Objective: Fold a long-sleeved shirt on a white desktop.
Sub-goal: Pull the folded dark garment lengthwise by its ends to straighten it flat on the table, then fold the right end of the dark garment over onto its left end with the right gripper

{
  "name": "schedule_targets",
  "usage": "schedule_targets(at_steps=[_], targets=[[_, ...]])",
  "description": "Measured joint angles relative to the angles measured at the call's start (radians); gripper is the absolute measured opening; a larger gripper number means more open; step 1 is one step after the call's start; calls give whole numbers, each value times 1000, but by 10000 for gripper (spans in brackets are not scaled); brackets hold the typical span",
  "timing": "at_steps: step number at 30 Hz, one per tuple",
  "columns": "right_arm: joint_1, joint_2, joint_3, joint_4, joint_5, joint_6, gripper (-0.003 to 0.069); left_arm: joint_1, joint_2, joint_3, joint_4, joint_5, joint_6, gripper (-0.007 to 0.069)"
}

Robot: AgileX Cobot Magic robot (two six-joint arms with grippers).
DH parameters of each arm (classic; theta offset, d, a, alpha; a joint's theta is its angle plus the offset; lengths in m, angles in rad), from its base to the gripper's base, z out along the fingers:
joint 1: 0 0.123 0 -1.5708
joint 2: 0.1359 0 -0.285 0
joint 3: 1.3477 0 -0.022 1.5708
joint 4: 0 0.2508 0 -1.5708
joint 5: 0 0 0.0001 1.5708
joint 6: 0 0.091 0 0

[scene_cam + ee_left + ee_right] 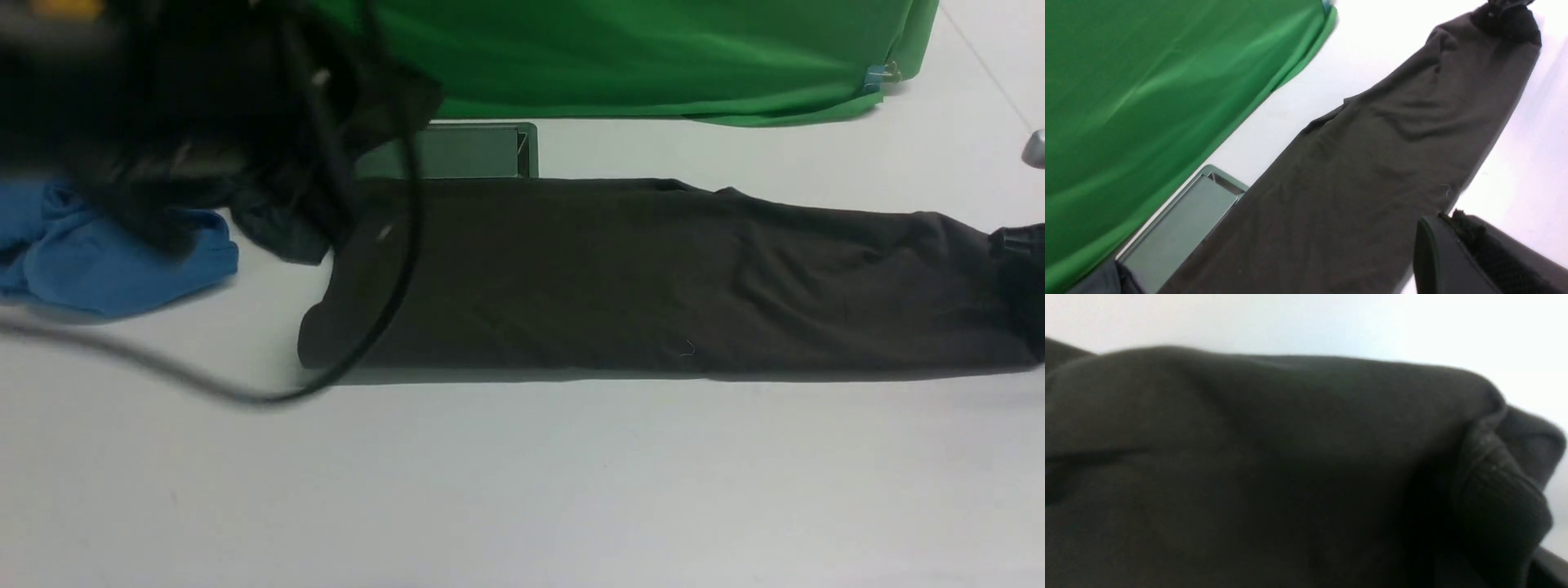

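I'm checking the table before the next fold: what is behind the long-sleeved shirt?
Behind the long-sleeved shirt a grey metal-framed hatch is set in the white desktop, then a green cloth backdrop. The shirt's far edge covers the hatch's near edge.

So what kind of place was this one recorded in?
Most likely a lab or studio recording setup, not a home: a broad white desktop with a metal-framed hatch, a green cloth backdrop clipped up behind it, and practice garments such as the long-sleeved shirt.
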Motion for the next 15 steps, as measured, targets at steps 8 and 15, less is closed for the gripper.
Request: schedule_targets(at_steps=[8, 15], targets=[[-95, -209, 22, -190, 139, 153, 97, 0, -306, 289, 2, -155, -31, 17], [-86, -369, 22, -187, 189, 173, 97, 0, -395, 371, 54, -166, -62, 17]])
